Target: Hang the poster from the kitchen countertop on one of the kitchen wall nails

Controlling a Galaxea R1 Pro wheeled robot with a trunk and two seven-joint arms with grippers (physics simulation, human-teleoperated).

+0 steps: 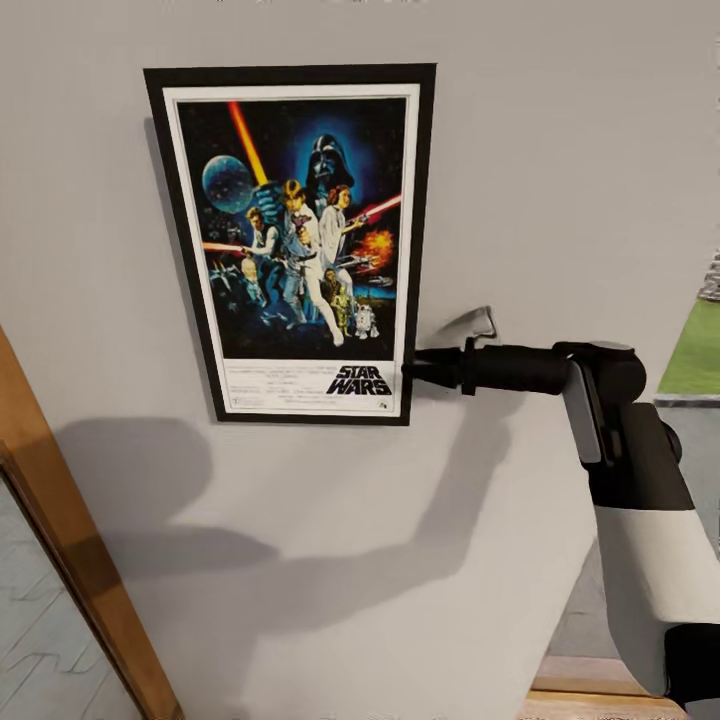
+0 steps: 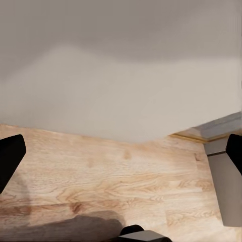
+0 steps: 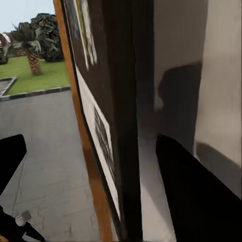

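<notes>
Right gripper (image 1: 412,368) reaches in sideways and meets the lower right corner of the poster (image 1: 295,240), its dark fingers open around the black frame edge just beside the "STAR WARS" logo. Seen from the right wrist camera, the frame's edge (image 3: 123,126) runs between the two black fingers (image 3: 196,191), one on the wall side and one (image 3: 9,161) on the printed side, both clear of it, so that hand is not holding the poster.

That poster sits upright and flat against the pale grey wall (image 1: 560,180), high on it, with the white border and dark blue artwork facing the room. Its shadow falls on the wall along its left edge. A shiny grey sliver (image 1: 462,327) shows on the wall just above the gripper, beside the poster's right edge; I cannot tell what it is. The right arm (image 1: 640,500), black at the wrist and white lower down, comes from below and right of the poster, throwing a broad shadow on the wall beneath it.

Down and to the left of the poster a wooden frame (image 1: 70,540) slants along the wall's edge.

Left gripper (image 2: 121,151) points at a wood-plank floor (image 2: 101,176) where it meets the grey wall, its two dark fingertips (image 2: 10,156) spread far apart with nothing between them.
</notes>
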